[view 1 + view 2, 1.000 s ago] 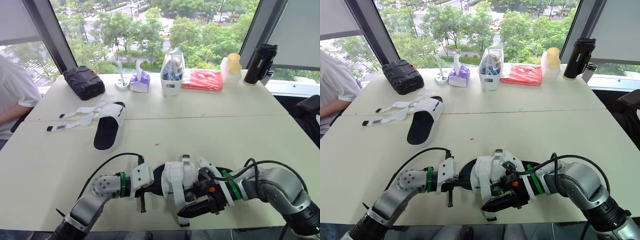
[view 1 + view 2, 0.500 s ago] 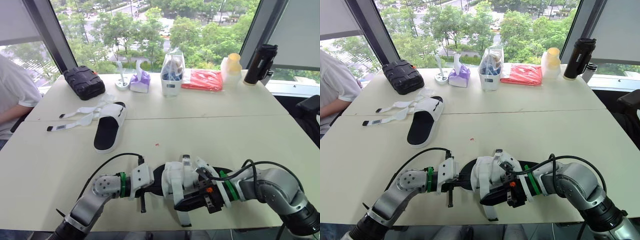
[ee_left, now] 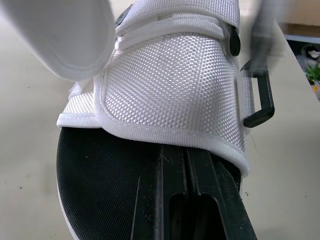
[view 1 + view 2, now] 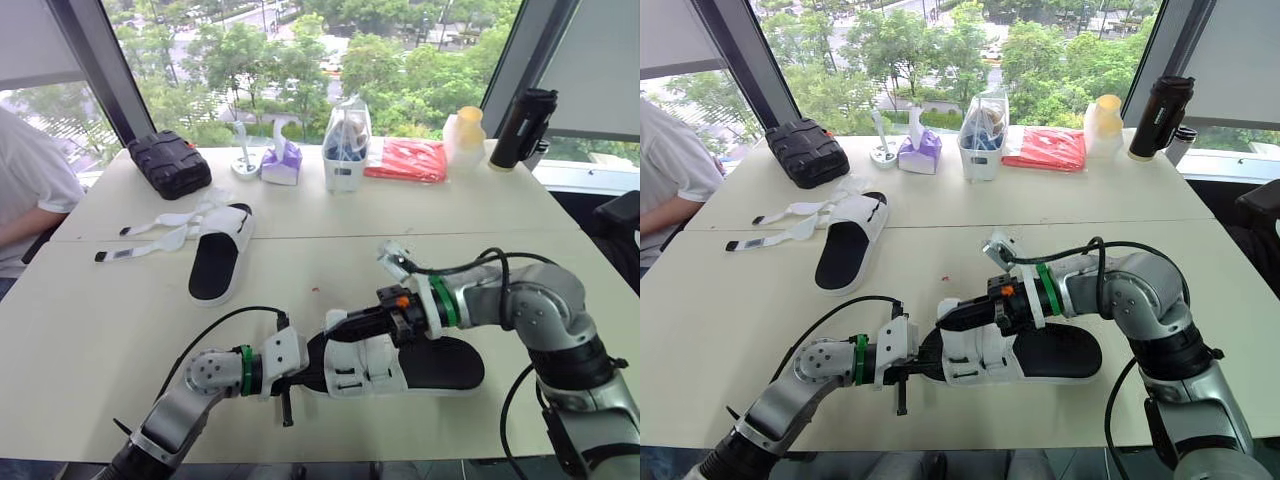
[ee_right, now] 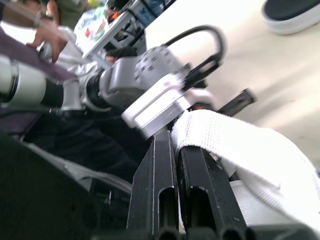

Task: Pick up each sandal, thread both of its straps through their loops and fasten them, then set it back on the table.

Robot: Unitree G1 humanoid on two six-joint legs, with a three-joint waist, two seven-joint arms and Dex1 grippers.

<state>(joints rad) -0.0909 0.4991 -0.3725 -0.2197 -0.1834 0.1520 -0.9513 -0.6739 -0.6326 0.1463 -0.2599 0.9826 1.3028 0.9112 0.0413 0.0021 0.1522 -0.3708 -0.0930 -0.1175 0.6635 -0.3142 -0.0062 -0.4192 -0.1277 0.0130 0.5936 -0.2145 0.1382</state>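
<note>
Left eye view, nearest first: the left jaws are clamped tight on the 9 o'clock end of the near sandal (image 4: 440, 365), whose long axis runs 9 to 3 across the desk (image 4: 500, 250). Just beyond, the right jaws, nearer the loops, pinch a strap (image 5: 240, 145) closed above the upper. The second sandal (image 4: 215, 260) lies toward 11 o'clock, its straps loose.

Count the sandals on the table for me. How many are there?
2. The near sandal lies close to the front edge of the table. The far sandal sits further back on the robot's left, its straps loose beside it. None seems hidden.
</note>
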